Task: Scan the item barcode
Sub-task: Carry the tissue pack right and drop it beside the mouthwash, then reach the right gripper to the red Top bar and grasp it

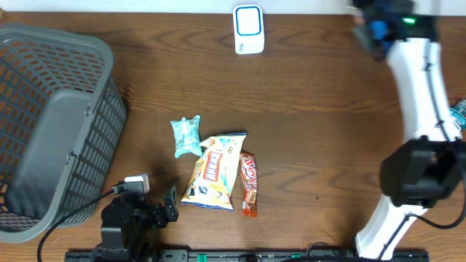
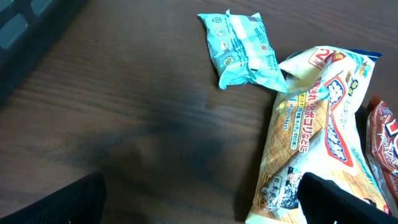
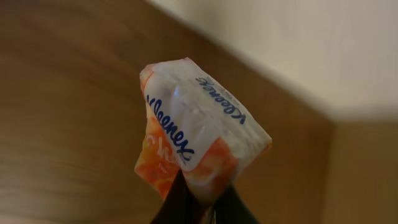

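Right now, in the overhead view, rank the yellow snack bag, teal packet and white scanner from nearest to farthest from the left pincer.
From the left pincer:
1. The yellow snack bag, just to its right.
2. The teal packet, beyond the bag's upper left corner.
3. The white scanner, at the far edge of the table.

Dark brown wood-grain table [image 1: 313, 109], matte finish. L side: grey plastic mesh basket [image 1: 102, 131], upright, open top. Far edge, centre: white rounded scanner unit w/ blue-framed window [image 1: 248, 29], well apart from the rest. Mid-front cluster: small teal foil packet [image 1: 186, 135], corner touching top of yellow-white crinkled snack bag [image 1: 212, 172], laid flat lengthwise. Slim red-orange bar wrapper [image 1: 249, 183] just beside bag's R edge, approx parallel. R edge: bit of teal pkg [image 1: 459, 110], mostly hidden, can't ID.
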Tool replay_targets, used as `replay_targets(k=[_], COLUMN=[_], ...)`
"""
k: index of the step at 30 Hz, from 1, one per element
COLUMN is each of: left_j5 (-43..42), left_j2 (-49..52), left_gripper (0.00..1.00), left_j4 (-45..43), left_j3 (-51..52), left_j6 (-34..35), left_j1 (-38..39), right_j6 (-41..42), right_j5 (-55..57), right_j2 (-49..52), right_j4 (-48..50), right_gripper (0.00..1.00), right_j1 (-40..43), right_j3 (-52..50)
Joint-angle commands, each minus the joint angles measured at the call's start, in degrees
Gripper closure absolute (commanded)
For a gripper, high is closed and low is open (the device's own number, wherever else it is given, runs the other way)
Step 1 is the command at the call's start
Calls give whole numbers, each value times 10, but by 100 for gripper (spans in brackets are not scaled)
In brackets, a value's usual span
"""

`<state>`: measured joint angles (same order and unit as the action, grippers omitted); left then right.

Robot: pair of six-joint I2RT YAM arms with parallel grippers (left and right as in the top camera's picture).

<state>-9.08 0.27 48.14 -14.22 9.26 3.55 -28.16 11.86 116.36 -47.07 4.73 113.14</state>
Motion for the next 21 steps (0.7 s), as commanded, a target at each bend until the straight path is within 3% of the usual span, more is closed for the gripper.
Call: replay_targets(k=[1,10,14,15,16,17,21], left_j5=[-3,-3,-3,-3,-3,-3,-3], left_j2=[0,0,0,0,0,0,0], left_gripper=[2,2,2,2,2,2,2], left_j4=[26,26,26,26,26,26,26], left_j3=[10,10,10,10,10,10,10], left_j6=[5,5,5,5,5,5,5], left_j1=[2,2,2,2,2,2,2], right_j6=[162,263,309,313,316,322,382], right_j5=[14,36,3,-10,-26,-42,-88], right_j2=[22,26,23,21,21,20,14], right_j4=[15,81,78,70,60,47,-37], right_gripper=[99,96,73,41,16,1,1], right_j1=[78,234,253,252,249,246,229], right_j3=[-63,-200,-184,-171,-155,-135,-28])
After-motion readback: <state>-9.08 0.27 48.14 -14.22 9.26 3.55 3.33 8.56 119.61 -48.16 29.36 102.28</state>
